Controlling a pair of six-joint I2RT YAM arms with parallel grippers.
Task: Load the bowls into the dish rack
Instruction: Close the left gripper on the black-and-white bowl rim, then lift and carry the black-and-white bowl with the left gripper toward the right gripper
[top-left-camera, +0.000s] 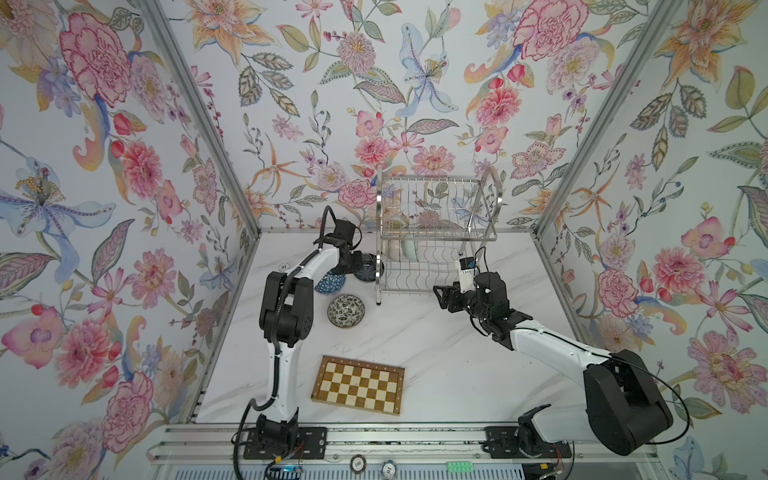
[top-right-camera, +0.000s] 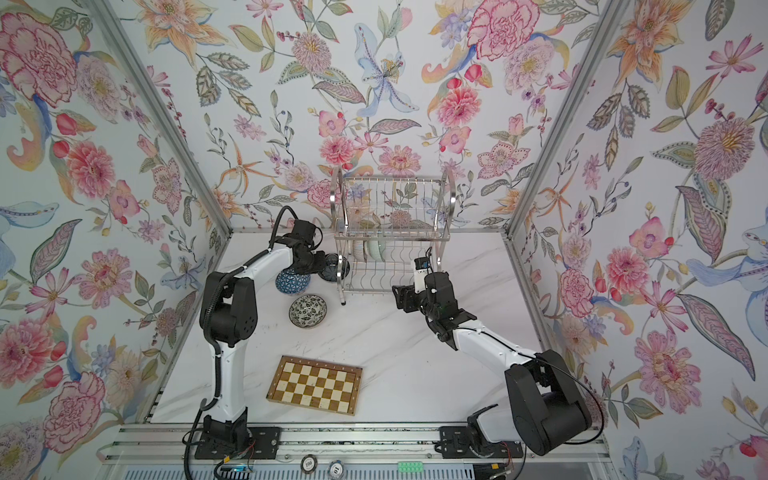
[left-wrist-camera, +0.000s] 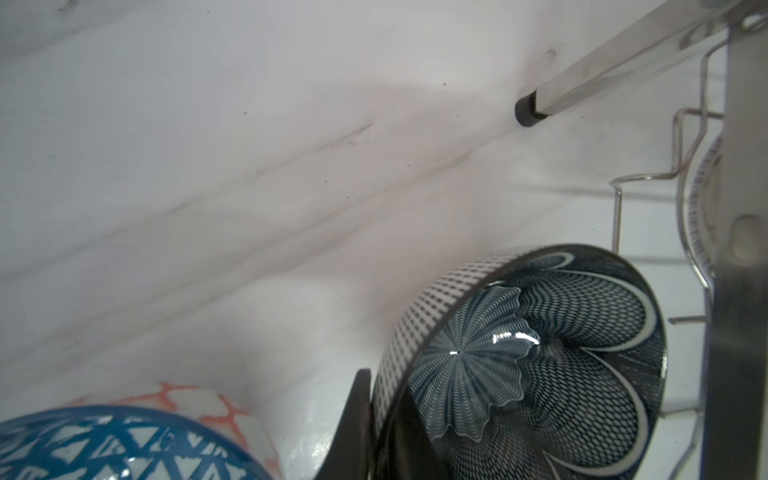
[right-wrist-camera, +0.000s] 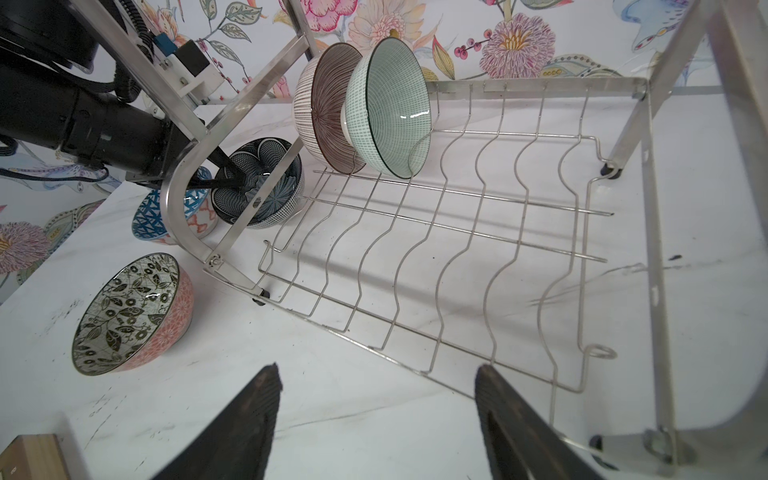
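Observation:
My left gripper (top-left-camera: 360, 264) is shut on the rim of the dark navy petal bowl (top-left-camera: 368, 268) (left-wrist-camera: 540, 353), held tilted just left of the dish rack (top-left-camera: 436, 232) (right-wrist-camera: 540, 85); one finger (left-wrist-camera: 357, 415) presses its dotted outside. The blue lattice bowl (top-left-camera: 330, 285) (left-wrist-camera: 104, 444) and the black-and-white floral bowl (top-left-camera: 346, 311) (right-wrist-camera: 124, 311) sit on the table. A pink radial-lined bowl (right-wrist-camera: 328, 108) and a pale green bowl (right-wrist-camera: 390, 104) stand on edge in the rack's lower tier. My right gripper (top-left-camera: 440, 297) (right-wrist-camera: 377, 370) hangs open and empty before the rack's front.
A checkered wooden board (top-left-camera: 358, 384) lies near the table's front edge. Floral walls close in the back and both sides. The rack's black-capped leg (left-wrist-camera: 530, 110) stands on the marble table close to the held bowl.

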